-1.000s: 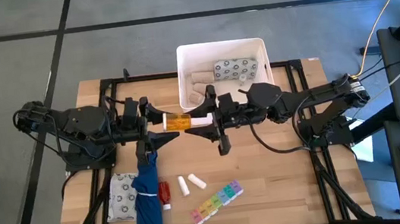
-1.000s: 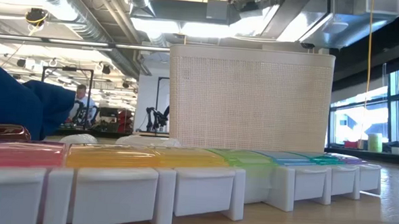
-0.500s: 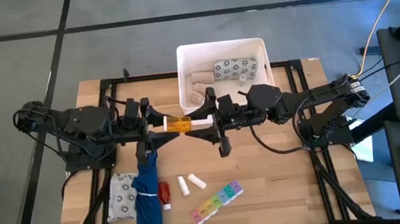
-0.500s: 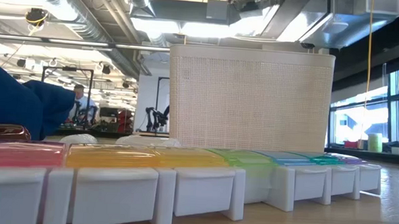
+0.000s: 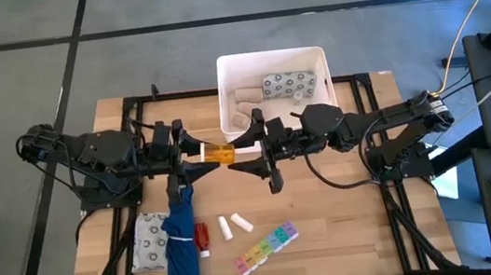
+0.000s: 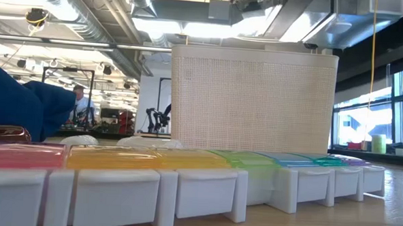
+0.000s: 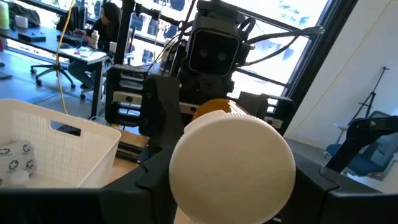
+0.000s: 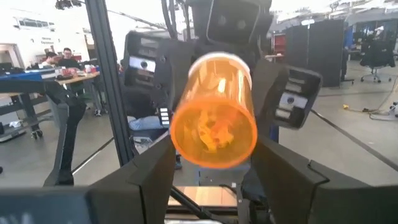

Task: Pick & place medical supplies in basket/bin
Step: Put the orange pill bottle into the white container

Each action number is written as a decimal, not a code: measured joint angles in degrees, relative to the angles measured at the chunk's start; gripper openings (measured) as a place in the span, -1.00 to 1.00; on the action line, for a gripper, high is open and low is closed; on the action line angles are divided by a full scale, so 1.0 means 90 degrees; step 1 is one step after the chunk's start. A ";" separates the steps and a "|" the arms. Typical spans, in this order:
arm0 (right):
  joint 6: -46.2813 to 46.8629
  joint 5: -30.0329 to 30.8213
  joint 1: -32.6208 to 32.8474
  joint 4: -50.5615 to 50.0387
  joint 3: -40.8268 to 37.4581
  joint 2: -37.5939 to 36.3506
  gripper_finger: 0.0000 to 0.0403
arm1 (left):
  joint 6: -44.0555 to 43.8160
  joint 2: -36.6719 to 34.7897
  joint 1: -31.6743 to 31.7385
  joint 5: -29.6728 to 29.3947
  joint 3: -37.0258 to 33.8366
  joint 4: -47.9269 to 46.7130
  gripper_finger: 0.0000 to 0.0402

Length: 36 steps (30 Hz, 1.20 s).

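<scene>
**A:** Item one, the piece in handling?

**B:** Orange pill bottle (image 5: 219, 152), lying level above the table's centre. The left gripper (image 5: 199, 153) is at its 9 o'clock end and the right gripper (image 5: 252, 148) at its 3 o'clock end. Its white cap (image 7: 231, 167) faces the left wrist camera.

**A:** Grip status?

**B:** Each gripper brackets the bottle closely. Whether either one clamps it or stands just clear cannot be told.

**A:** Container?

**B:** White basket (image 5: 269, 57), at the table's 12 o'clock edge. It holds gauze rolls (image 5: 242, 96) and one patterned packet (image 5: 289, 83).

**A:** Loose stock?

**B:** Rainbow pill organizer (image 5: 266, 248) at 6 o'clock. Two small white rolls (image 5: 236, 224) lie just above it. Toward 7 o'clock are a red tube (image 5: 201, 236), a blue cloth (image 5: 182, 248) and a second packet (image 5: 150, 241).
</scene>
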 joint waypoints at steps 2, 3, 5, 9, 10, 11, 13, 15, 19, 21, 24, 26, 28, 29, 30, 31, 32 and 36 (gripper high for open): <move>0.0000 -0.0018 0.0000 -0.0127 0.0000 0.0000 0.13 | 0.0007 0.0000 0.0000 0.0000 0.0000 -0.0002 -0.01; 0.0012 -0.0019 0.0000 -0.0214 0.0000 -0.0002 0.17 | 0.0007 0.0000 0.0000 -0.0001 0.0000 -0.0002 -0.02; 0.0053 -0.0019 -0.0001 -0.0557 0.0000 -0.0030 0.25 | -0.0046 0.0000 0.0007 -0.0017 0.0000 -0.0002 -0.03; 0.0041 0.0108 -0.0059 -0.1703 0.0000 -0.0149 0.41 | -0.0331 0.0000 0.0285 -0.0021 0.0000 -0.0084 -0.03; 0.0043 0.0239 -0.0088 -0.2059 0.0000 -0.0201 0.44 | -0.0335 0.0000 0.0391 0.0015 0.0000 -0.0168 -0.03; 0.0095 0.0396 -0.0127 -0.2368 0.0000 -0.0271 0.47 | -0.0336 0.0000 0.0517 0.0062 0.0000 -0.0241 -0.03; 0.0402 0.0741 -0.0201 -0.3063 0.0000 -0.0429 0.50 | -0.0416 0.0000 0.0821 0.0266 0.0000 -0.0374 -0.03; 0.0732 0.0986 -0.0272 -0.3728 0.0000 -0.0625 0.51 | -0.0497 0.0000 0.1196 0.0675 0.0000 -0.0528 -0.03; 0.1332 0.1388 -0.0318 -0.4932 0.0000 -0.0944 0.51 | -0.0501 0.0142 0.2141 0.1622 0.0000 -0.0726 -0.03; 0.1571 0.1687 -0.0306 -0.5322 0.0000 -0.1050 0.51 | -0.0499 0.0304 0.2651 0.2221 0.0000 -0.0723 -0.03; 0.1869 0.1985 -0.0228 -0.5787 0.0000 -0.1140 0.51 | -0.0501 0.0628 0.3437 0.3179 0.0002 -0.0718 -0.03; 0.2040 0.2099 -0.0210 -0.6009 0.0000 -0.1149 0.51 | -0.0494 0.0903 0.3887 0.3679 0.0002 -0.0712 -0.03; 0.2223 0.2101 -0.0180 -0.6283 -0.0002 -0.1137 0.51 | -0.0353 0.1202 0.4253 0.4035 0.0002 -0.0724 -0.03; 0.2315 0.2103 -0.0180 -0.6366 -0.0011 -0.1134 0.51 | -0.0237 0.1346 0.4410 0.4143 0.0001 -0.0730 -0.03; 0.2378 0.2135 -0.0181 -0.6370 -0.0043 -0.1129 0.51 | -0.0125 0.1493 0.4549 0.4216 0.0002 -0.0751 -0.03; 0.2432 0.2158 -0.0182 -0.6379 -0.0096 -0.1129 0.51 | -0.0004 0.1642 0.4673 0.4275 0.0013 -0.0763 -0.03; 0.2514 0.2161 -0.0182 -0.6414 -0.0148 -0.1127 0.51 | 0.0114 0.1806 0.4785 0.4329 0.0084 -0.0910 -0.03; 0.2702 0.2164 -0.0185 -0.6576 -0.0172 -0.1111 0.51 | 0.0820 0.2605 0.5045 0.4192 0.0942 -0.2162 -0.03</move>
